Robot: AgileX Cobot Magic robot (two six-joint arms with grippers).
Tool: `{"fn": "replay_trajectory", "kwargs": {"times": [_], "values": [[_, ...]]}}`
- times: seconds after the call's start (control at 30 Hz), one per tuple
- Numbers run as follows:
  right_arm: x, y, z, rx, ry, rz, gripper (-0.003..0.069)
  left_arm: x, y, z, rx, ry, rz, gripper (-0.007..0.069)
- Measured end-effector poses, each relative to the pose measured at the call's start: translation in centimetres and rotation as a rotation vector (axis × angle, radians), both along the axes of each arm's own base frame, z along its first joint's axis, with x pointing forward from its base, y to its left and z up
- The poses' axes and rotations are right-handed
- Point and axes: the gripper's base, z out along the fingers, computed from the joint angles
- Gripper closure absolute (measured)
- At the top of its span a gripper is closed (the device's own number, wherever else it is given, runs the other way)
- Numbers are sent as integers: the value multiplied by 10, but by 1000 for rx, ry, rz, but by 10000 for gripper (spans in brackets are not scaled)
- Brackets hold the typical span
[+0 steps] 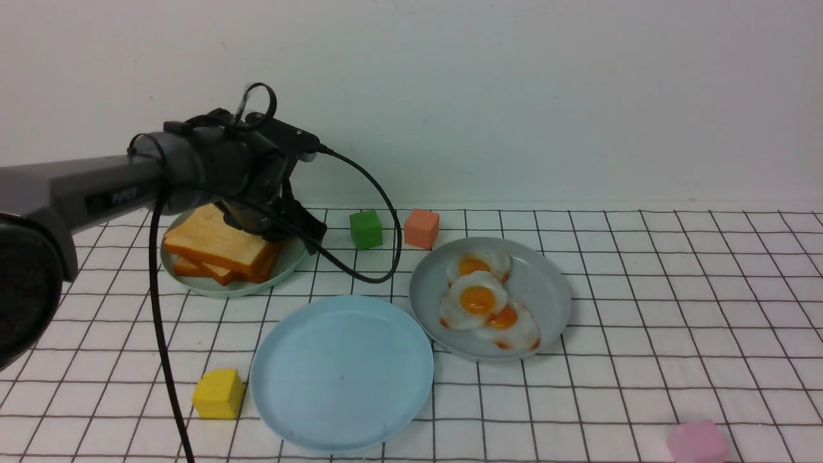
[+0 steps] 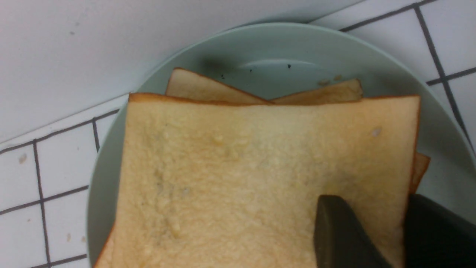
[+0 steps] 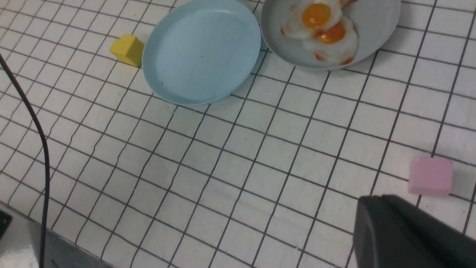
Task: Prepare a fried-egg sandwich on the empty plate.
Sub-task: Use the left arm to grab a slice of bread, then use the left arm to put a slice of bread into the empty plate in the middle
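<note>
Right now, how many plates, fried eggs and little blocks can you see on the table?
Plates: 3 (pale green plate, blue plate, grey plate)
Fried eggs: 3 (back egg, middle egg, front egg)
Blocks: 4 (green block, orange block, yellow block, pink block)
Total: 10

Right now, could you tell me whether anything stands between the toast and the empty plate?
Nothing visible: only bare grid cloth separates the toast stack from the blue plate. The yellow block sits off that path.

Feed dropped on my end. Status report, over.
Left tool straddling edge of top toast, grip unconfirmed. Right tool shut, high above table. Blue plate bare; yellow block beside its rim.
</note>
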Motion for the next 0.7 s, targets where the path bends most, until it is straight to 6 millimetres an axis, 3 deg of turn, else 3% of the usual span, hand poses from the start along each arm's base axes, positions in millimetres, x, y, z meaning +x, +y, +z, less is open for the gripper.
{"fn": "replay_trajectory", "kwargs": {"times": [0.1,0.3,0.4,0.53,0.63,0.7], "values": [[-1,0,-1,-5,14,7,636,0,-1,0,2,-1,-3,608],[-2,0,-2,-9,23,11,632,-6,2,14,16,11,17,612],[-2,0,-2,-9,23,11,629,-19,-3,51,21,-17,16,612],[-2,0,-2,-10,23,12,625,-50,-20,90,13,-22,-8,612],[-3,0,-1,-13,16,17,624,-79,-37,100,-3,2,-53,612],[-5,-1,0,-19,-1,27,624,-119,-61,96,-17,64,-130,612]]}}
